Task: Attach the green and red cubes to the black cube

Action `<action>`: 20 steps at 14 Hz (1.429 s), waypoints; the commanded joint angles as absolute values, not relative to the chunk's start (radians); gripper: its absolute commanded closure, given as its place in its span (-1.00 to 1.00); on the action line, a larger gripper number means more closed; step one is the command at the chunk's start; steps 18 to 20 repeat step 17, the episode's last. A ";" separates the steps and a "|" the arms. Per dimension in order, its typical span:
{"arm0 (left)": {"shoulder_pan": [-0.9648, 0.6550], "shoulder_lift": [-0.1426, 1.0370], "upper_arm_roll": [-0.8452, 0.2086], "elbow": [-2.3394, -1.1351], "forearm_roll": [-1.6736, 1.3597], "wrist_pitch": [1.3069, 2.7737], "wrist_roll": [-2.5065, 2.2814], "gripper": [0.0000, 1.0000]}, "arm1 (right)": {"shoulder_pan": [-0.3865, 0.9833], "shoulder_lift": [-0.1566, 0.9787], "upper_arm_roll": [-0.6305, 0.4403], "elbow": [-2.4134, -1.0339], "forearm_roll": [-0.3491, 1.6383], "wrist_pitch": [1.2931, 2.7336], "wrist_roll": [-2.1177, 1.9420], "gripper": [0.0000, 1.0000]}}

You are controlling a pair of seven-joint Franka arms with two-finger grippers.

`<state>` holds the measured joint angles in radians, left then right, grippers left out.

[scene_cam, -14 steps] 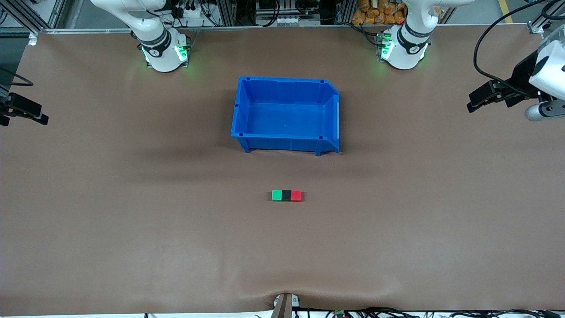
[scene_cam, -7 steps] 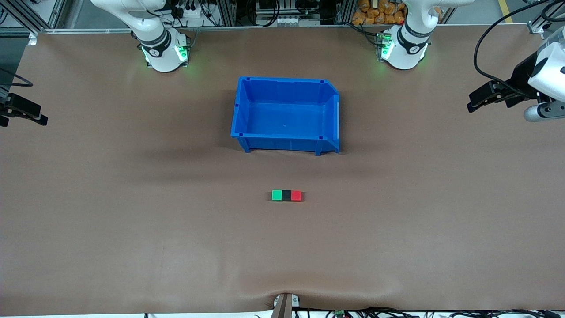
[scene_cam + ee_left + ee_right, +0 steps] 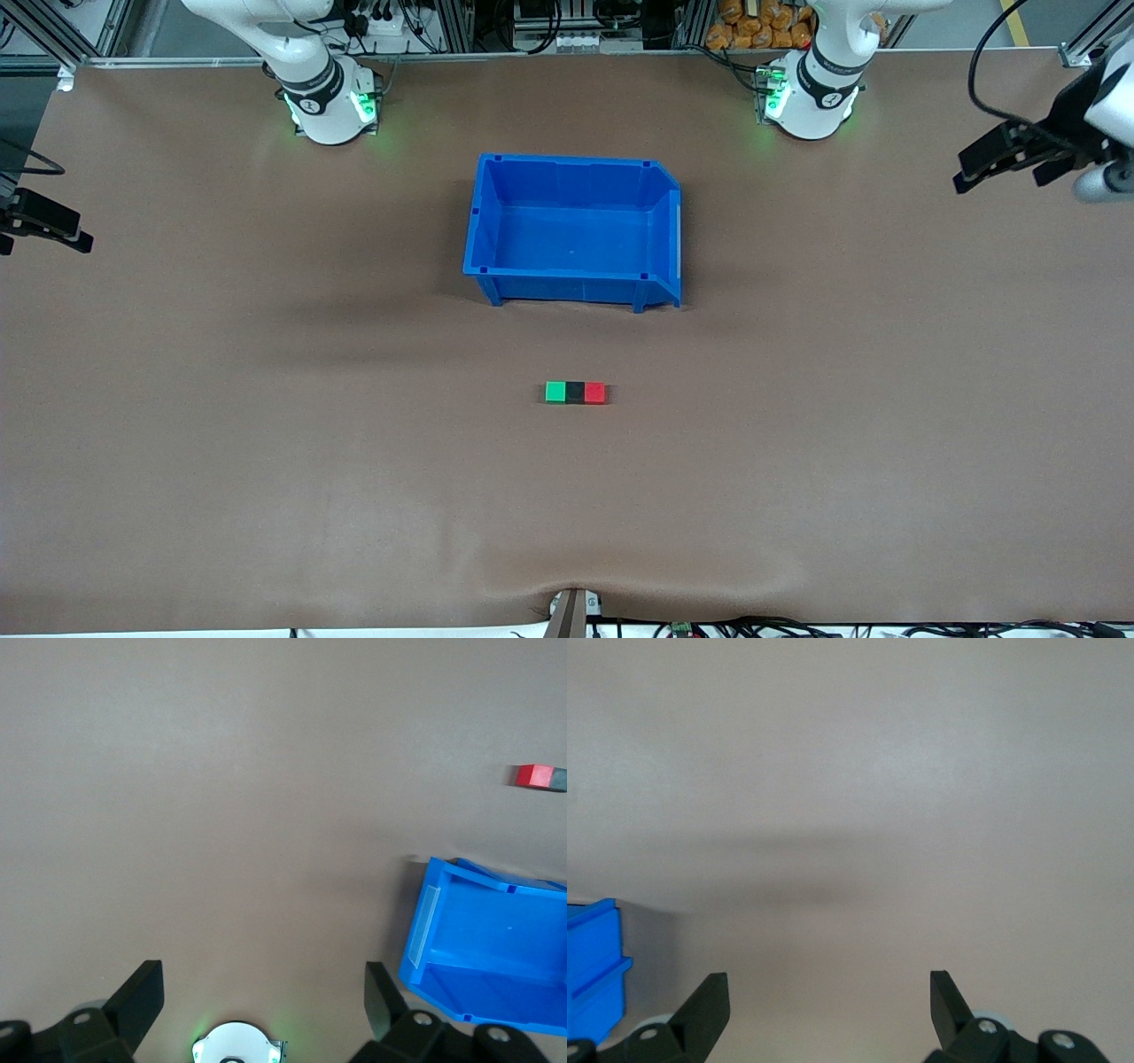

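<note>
The green cube, the black cube and the red cube lie in one touching row on the brown table, black in the middle, nearer to the front camera than the blue bin. In the left wrist view the red cube shows with the black cube against it at the picture's edge. My left gripper hangs open and empty over the left arm's end of the table. My right gripper is open and empty over the right arm's end. Both are far from the cubes.
An empty blue bin stands mid-table between the cubes and the arm bases; it also shows as the blue bin and as a corner of the blue bin. The left arm's base shows between the left fingers. Brown mat lies all around the cubes.
The left gripper has drawn back toward the base side of the table at its own end. The right gripper has barely shifted. The cubes have not moved.
</note>
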<state>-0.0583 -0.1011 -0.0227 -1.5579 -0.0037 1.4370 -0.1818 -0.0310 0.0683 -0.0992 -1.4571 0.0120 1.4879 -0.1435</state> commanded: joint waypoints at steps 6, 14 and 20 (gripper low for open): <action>-0.049 -0.097 -0.025 -1.548 0.009 1.427 -0.175 -1.00 | -0.038 0.074 -0.091 -1.447 -0.012 1.491 -0.140 -1.00; -0.054 -0.074 -0.029 -1.540 0.011 1.417 -0.175 -1.00 | -0.037 0.074 -0.091 -1.447 -0.012 1.491 -0.141 -1.00; -0.052 -0.075 -0.031 -1.540 0.011 1.404 -0.173 -1.00 | -0.038 0.074 -0.091 -1.447 -0.011 1.491 -0.140 -1.00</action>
